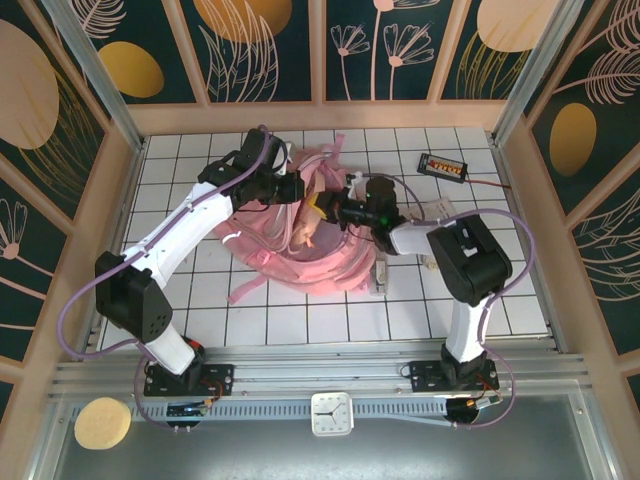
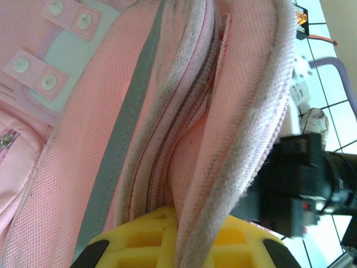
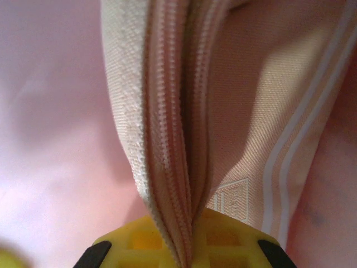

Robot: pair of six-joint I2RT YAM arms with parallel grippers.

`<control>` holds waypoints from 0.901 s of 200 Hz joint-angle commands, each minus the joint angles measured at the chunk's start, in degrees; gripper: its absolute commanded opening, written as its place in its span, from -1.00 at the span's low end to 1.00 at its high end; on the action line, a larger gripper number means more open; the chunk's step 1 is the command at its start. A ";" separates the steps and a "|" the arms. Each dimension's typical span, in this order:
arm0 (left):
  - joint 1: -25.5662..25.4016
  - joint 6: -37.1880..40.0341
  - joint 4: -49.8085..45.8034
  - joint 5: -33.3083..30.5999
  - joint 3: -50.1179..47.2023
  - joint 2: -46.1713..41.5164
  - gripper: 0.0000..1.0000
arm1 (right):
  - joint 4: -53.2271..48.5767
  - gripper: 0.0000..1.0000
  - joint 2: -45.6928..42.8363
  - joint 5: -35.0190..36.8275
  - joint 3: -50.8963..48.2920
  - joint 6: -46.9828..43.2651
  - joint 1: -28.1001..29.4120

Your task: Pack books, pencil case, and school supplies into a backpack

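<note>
Two tools are gripping the pink backpack (image 1: 300,255) and a peach pencil case at the centre of the frame.
Left tool (image 1: 288,188) is pinching a zippered edge tightly between its yellow fingers (image 2: 131,243); right tool (image 1: 338,208) is clamping the pencil case's zipper seam. The backpack is lying on the white-tiled desk (image 1: 480,290), with a small black device (image 1: 443,165) sitting at upper right.

White-and-black arms (image 1: 175,235) — lilac cables (image 1: 61,315) looping alongside — with yellow fingers (image 2: 136,243).
</note>
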 commanded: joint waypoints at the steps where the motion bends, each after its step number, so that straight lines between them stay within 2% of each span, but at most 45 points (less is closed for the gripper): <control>1: -1.37 -1.60 10.26 7.27 1.83 -1.90 -1.00 | -16.00 -1.00 3.71 5.62 5.99 -4.05 1.20; 12: -1.63 -1.64 11.18 8.59 1.13 -1.99 -1.00 | -24.28 -1.00 5.42 8.67 10.54 -5.71 2.23; 25: -1.90 -1.30 11.55 9.47 0.78 -1.83 -1.00 | -28.90 -0.92 7.96 9.43 15.94 -7.65 3.14; 51: -1.99 -0.45 11.02 7.80 0.34 -2.26 -1.00 | -35.81 -0.55 11.24 9.44 22.22 -8.98 4.19; 60: -1.99 -0.02 9.89 6.68 0.62 -2.02 -1.00 | -37.28 -0.37 11.22 8.83 22.56 -9.25 3.95; 69: -2.00 0.55 8.74 5.72 0.90 -1.67 -1.00 | -39.36 -0.10 9.67 9.63 21.91 -10.22 3.67; 97: -1.90 0.53 8.04 1.92 -0.85 -1.88 -1.00 | -50.21 0.58 2.79 13.20 22.05 -17.69 2.45; 103: -1.88 0.41 8.12 1.27 -1.41 -1.99 -1.00 | -51.89 0.64 1.42 13.60 22.05 -19.07 2.26; 112: -1.82 0.38 8.31 0.44 -2.01 -2.08 -1.00 | -54.59 0.89 -0.36 14.15 22.03 -20.63 1.93; 123: -1.82 0.41 8.33 -0.46 -2.71 -2.08 -1.00 | -57.35 0.98 -2.05 14.25 22.03 -21.94 1.82; 152: -1.65 0.93 8.24 -2.40 -3.99 -2.47 -1.00 | -64.93 0.98 -6.63 16.09 22.07 -23.81 1.82; 180: -1.38 1.83 8.29 -4.06 -5.65 -3.60 -1.00 | -71.41 0.98 -13.66 21.62 21.53 -25.74 -0.19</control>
